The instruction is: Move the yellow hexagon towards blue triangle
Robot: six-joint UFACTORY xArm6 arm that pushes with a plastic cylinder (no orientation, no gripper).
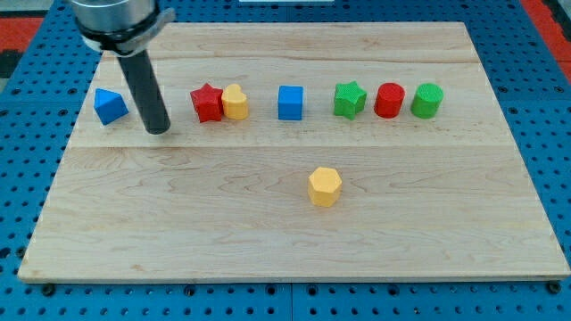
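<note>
The yellow hexagon (pixel 325 186) lies alone on the wooden board, right of centre and below the row of blocks. The blue triangle (pixel 110 105) sits at the left end of that row, near the board's left edge. My tip (pixel 158 130) rests on the board just right of the blue triangle and left of the red star, far to the upper left of the yellow hexagon. It touches no block.
The row runs rightward: red star (pixel 207 102) touching a yellow heart (pixel 235 102), blue cube (pixel 290 102), green star (pixel 350 99), red cylinder (pixel 389 100), green cylinder (pixel 427 101). The wooden board (pixel 268 241) lies on a blue pegboard table.
</note>
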